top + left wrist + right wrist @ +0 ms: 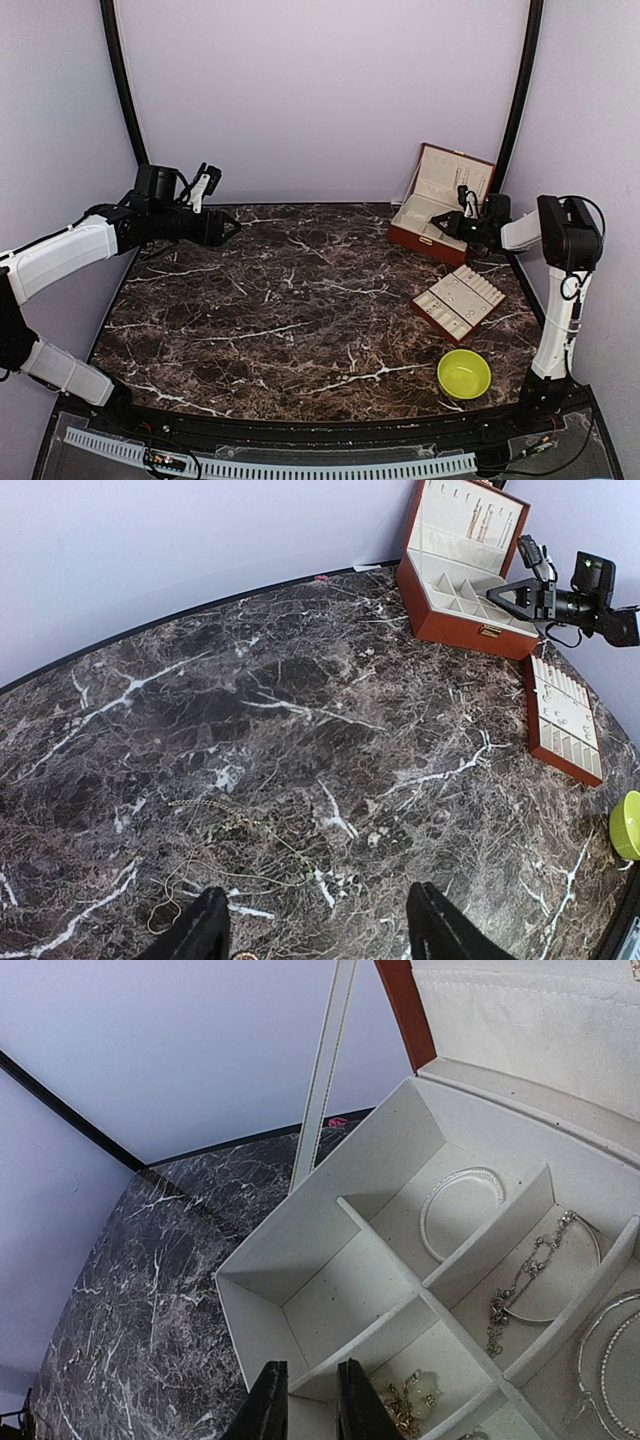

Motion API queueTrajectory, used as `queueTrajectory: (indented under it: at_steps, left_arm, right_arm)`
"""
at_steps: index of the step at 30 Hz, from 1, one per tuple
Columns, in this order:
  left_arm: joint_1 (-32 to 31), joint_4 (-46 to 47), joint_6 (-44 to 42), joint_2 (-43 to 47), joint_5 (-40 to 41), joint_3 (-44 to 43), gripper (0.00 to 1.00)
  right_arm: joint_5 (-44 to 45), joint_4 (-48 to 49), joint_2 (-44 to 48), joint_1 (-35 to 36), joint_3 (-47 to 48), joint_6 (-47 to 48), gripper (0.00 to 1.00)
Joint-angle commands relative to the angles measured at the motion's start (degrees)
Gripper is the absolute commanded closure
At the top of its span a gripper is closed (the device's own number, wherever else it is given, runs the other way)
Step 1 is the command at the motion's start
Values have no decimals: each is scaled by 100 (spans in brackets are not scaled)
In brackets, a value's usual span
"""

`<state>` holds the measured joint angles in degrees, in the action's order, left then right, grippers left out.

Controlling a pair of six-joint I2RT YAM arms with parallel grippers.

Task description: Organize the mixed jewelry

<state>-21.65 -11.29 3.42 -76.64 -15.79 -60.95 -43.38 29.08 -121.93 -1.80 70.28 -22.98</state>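
Nearest, on the right, the yellow-green bowl [464, 373] sits on the marble table [300, 300]. Nothing can be made out inside it. Just beyond it lies the compartment tray [459, 301], whose contents are too small to read.

Farther back on the left, the left gripper [315, 930] hovers above the table with its fingers spread wide, pinching and touching nothing. On the stone just ahead of it lies the unsorted mixed jewelry [245, 830]. It consists of thin chain strands and a small loop [163, 915], flat on the marble and hard to pick out against the veining.

Farthest, on the right, the right gripper [308, 1400] hangs over an empty-looking compartment at the edge of the open reddish-brown box [425, 240], just above a divider wall. Its fingers are parted by only a crack, and nothing shows in that gap. Other compartments hold a silvery bangle [462, 1210], a linked chain [520, 1285] and some gold-toned pieces [410, 1400].

The step in hand looks like a drop-off at the box, with the next loose piece yet to be picked up. That pickup would call for the left gripper to descend until its fingertips graze the stone. It would then straddle a single strand and close fully, since the chain is thin and lies flat. A careless grab could drag tangled neighbours along.
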Motion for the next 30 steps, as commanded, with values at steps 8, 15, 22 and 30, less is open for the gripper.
queueTrajectory:
  at_steps: [8, 15, 22, 30]
  left_arm:
    - [23, -62, 23, 247, -44, -48, 37]
    - [29, -42, 45, 183, 1, -68, 37]
    - [29, 6, 139, 175, 112, -35, 31]
    - [29, -16, 37, 107, 333, 4, 22]
  right_arm:
    - [133, 10, -54, 49, 56, 43, 80]
    - [122, 117, 94, 50, -63, 69, 77]
    - [152, 141, 794, 51, -315, 90, 60]
    - [327, -26, 1945, 142, -927, 181, 46]
